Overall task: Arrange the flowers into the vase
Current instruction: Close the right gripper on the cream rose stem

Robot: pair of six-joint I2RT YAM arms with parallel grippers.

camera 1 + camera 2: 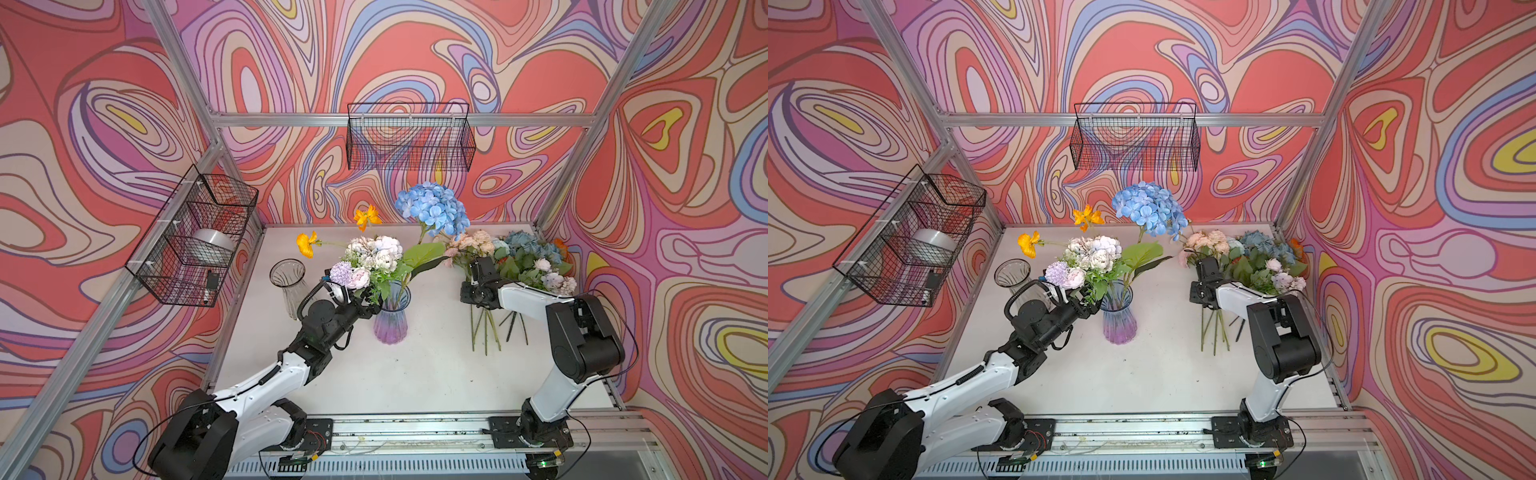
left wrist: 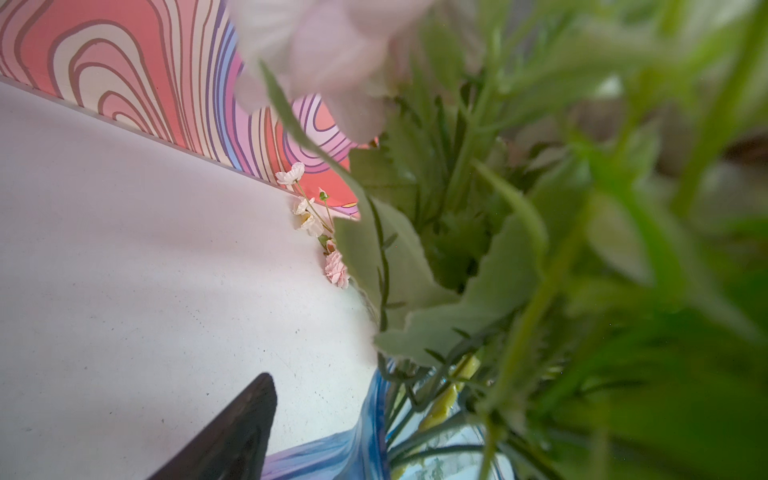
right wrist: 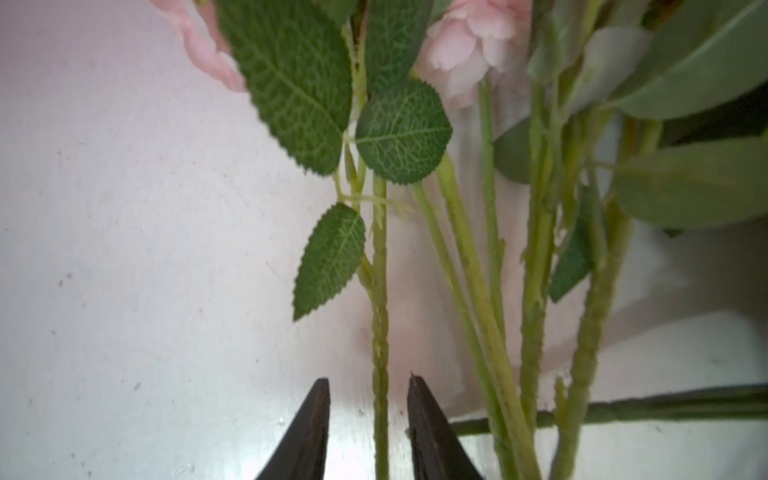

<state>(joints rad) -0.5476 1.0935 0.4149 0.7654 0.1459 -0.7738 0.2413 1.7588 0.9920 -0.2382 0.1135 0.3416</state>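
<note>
Flowers [image 1: 376,253] sit in two groups on the white worktop [image 1: 415,374]. Near the middle, a blue hydrangea [image 1: 432,208] and a pale white-and-lilac bunch [image 1: 361,270] stand with their stems in the purple-blue vase [image 1: 392,322]. Two orange poppies [image 1: 368,216] stick out to the left of them.

The rest lie in a pile [image 1: 528,262] at the far right. Their blooms point toward the back wall and their green stems [image 1: 484,332] toward the front. The pile includes peach roses [image 1: 469,245], dull blue heads and small pastel ones.

A clear glass vase [image 1: 291,282] stands just behind the left arm.

The left fingers [image 2: 232,436] are at the rim of the purple-blue vase, buried in leaves. In the wrist view only one dark finger shows, beside the blue glass. The other is hidden, and though they stand well apart, I cannot tell whether they hold anything.

The right fingers [image 3: 307,432] are low over the pile's stems, one on each side of a single thin stem [image 3: 380,332]. The gap is narrow, and a sliver of worktop shows on both sides of the stem, so they are not pinching it.
</note>
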